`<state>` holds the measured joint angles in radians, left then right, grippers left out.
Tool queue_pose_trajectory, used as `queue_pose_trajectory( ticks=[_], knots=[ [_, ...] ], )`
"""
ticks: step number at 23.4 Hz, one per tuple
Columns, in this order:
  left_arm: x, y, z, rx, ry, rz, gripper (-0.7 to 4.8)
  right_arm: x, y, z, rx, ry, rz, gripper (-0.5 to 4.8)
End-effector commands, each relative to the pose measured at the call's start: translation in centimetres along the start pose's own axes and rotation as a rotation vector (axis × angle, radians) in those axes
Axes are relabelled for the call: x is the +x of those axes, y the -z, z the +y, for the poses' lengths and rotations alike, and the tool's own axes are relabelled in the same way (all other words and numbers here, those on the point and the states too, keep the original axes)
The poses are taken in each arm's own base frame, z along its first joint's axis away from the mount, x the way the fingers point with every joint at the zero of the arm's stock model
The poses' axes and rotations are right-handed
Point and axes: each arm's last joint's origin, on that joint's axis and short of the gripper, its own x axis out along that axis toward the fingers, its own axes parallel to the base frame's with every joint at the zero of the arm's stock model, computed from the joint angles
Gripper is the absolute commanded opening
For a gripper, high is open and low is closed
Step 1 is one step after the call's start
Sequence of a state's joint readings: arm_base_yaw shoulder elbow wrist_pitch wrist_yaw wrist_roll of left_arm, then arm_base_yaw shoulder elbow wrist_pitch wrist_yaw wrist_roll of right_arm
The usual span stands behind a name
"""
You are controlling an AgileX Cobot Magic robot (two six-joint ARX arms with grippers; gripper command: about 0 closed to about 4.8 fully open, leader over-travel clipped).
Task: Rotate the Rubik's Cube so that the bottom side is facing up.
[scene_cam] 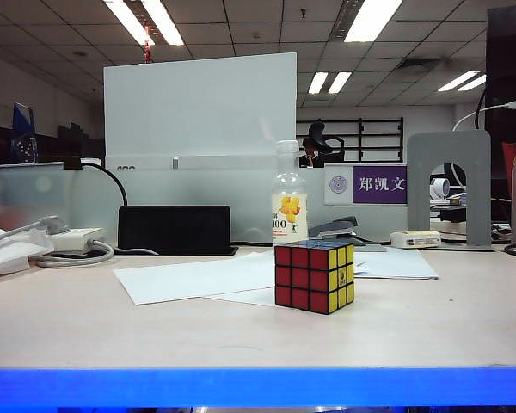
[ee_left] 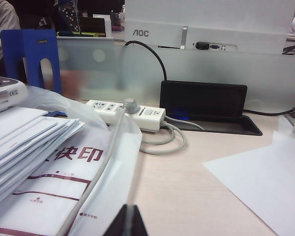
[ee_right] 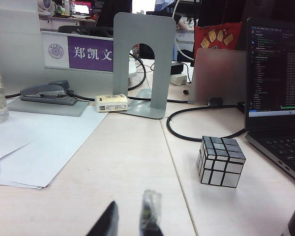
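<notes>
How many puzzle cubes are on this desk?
2. The Rubik's Cube stands mid-table, in front of the bottle. A silver mirror cube sits beside the laptop, seen only from the right wrist. Others may be hidden.

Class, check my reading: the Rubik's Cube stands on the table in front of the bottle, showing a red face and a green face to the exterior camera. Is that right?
Not quite. The exterior view shows the Rubik's Cube in front of the bottle with a red face and a yellow face, not green. The rest holds.

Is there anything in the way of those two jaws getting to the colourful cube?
Nothing visible. The Rubik's Cube stands alone on bare table, with paper sheets and a bottle behind it. The left gripper and right gripper show only in the wrist views, neither showing this cube.
</notes>
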<state>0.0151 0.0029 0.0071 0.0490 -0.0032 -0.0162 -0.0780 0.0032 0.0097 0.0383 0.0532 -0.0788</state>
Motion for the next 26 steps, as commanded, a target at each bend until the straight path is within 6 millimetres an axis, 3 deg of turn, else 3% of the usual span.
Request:
queue_pose_trajectory(
  ticks=[1,12,17,20,26],
  knots=[
    [0.0,-0.2,0.0,0.001,0.002,-0.020,-0.05,0.0,0.1,0.0,0.001,0.007,-0.012,0.72],
    [0.0,-0.2,0.0,0.001,0.002,-0.020,-0.05,0.0,0.1,0.0,0.006,0.005,-0.012,0.72],
    [0.0,-0.2,0.0,0.001,0.002,-0.020,-0.05,-0.1,-0.5,0.0,0.208,-0.009,-0.033,0.64],
    [0.0,-0.2,0.0,0.001,0.002,-0.020,-0.06,-0.6,-3.1,-0.1,0.262,-0.048,-0.084,0.08],
    [0.0,-0.2,0.0,0.001,0.002,-0.019,-0.06,-1.0,-10.4,-0.3,0.120,-0.213,-0.043,0.13]
  ],
)
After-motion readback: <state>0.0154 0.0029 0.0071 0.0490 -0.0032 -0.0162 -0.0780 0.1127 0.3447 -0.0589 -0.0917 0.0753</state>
